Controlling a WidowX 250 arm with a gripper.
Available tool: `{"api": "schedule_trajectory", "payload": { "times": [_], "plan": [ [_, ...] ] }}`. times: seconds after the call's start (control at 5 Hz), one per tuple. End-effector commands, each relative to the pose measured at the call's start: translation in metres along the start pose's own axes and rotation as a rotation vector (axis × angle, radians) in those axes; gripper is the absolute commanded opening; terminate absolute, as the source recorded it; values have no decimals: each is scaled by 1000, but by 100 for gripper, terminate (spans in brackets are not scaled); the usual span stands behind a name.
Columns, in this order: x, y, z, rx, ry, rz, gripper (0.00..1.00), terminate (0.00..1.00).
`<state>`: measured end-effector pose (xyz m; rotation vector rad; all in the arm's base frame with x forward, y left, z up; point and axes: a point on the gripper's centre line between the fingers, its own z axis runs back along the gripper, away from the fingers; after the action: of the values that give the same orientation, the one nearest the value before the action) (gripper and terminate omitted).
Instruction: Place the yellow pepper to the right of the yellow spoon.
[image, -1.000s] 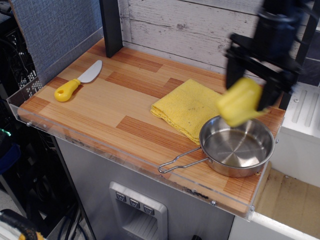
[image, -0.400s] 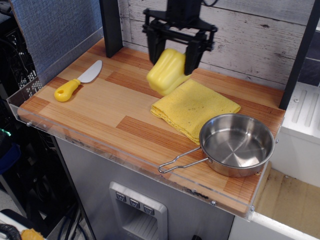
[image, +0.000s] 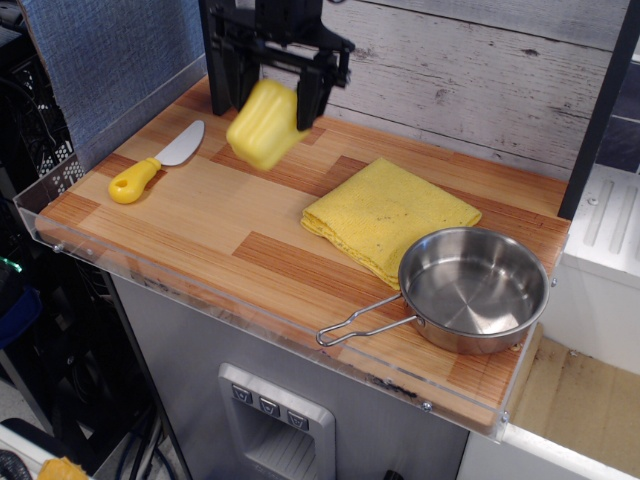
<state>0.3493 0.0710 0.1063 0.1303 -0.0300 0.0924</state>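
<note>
The glossy yellow pepper (image: 264, 126) hangs in the air above the back left of the wooden counter, held between the black fingers of my gripper (image: 274, 100). The gripper is shut on it. The pepper's stem is hidden. The yellow spoon (image: 153, 165), with a chunky yellow handle and a pale grey blade, lies flat at the left of the counter, left of and below the pepper, apart from it.
A folded yellow cloth (image: 390, 218) lies mid-counter. A steel pan (image: 473, 289) with a wire handle stands at the front right. A dark post (image: 222, 50) stands at the back left. A clear rail (image: 230, 297) runs along the counter's front edge.
My gripper has carried the pepper from above the pan at the right, across the cloth, to the back left near the spoon.
</note>
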Motion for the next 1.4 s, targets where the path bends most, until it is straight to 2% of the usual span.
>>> {"api": "schedule_trajectory", "payload": {
  "times": [0.0,0.4,0.6,1.2],
  "plan": [
    [-1,65,-2,-6,4,138,0,0],
    [-2,86,-29,-28,64,185,0,0],
    [2,85,-41,-2,46,176,0,0],
    [7,82,-58,-28,60,174,0,0]
  ]
}}
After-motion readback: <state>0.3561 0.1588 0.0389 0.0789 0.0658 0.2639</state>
